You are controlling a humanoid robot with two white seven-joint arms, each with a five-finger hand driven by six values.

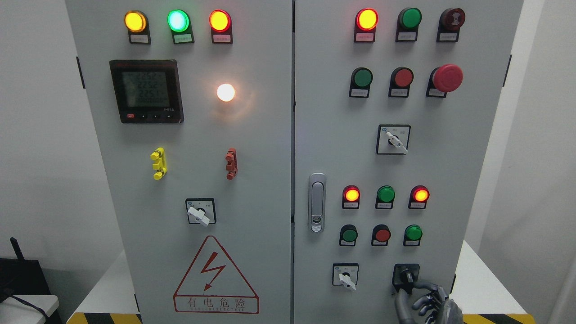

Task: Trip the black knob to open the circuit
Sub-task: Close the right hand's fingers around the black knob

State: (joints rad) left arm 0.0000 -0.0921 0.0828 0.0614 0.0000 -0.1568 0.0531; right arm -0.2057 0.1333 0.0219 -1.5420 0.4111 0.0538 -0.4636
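Note:
The black knob (406, 275) sits on a black square plate at the lower right of the grey cabinet's right door (450, 180). My right hand (410, 288) comes up from the bottom edge just below and to the right of it. Its thumb (400, 303) rises on the knob's left and its index finger (423, 284) reaches in from the right, so the two close on the knob's lever. The other fingers curl below. My left arm does not show.
A white selector switch (345, 275) sits left of the knob, with another (393, 139) higher up and one (200, 211) on the left door. Lit lamps and push buttons (382, 235) fill the right door above the knob. A door handle (317, 202) stands near the middle seam.

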